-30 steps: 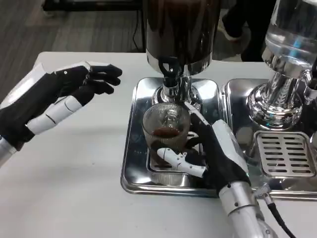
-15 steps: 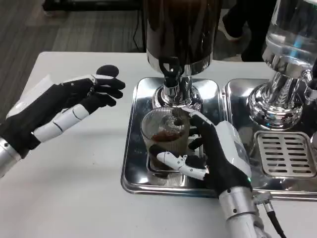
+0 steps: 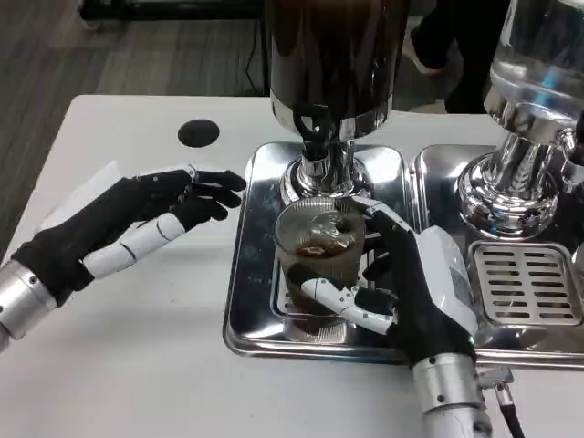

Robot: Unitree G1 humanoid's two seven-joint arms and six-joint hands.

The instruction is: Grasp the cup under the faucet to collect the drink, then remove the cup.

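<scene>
While grasped upright by the right hand (image 3: 415, 292), glass cup (image 3: 319, 260) sits just left of its palm; left hand (image 3: 137, 224) released, farther off.

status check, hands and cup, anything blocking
Right hand grips cup under faucet, dark drink inside. Left hand open beside tray. Nothing blocking.

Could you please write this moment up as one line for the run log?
right hand: grips cup | cup: holds dark drink, on tray below faucet | left hand: open, beside tray
</scene>
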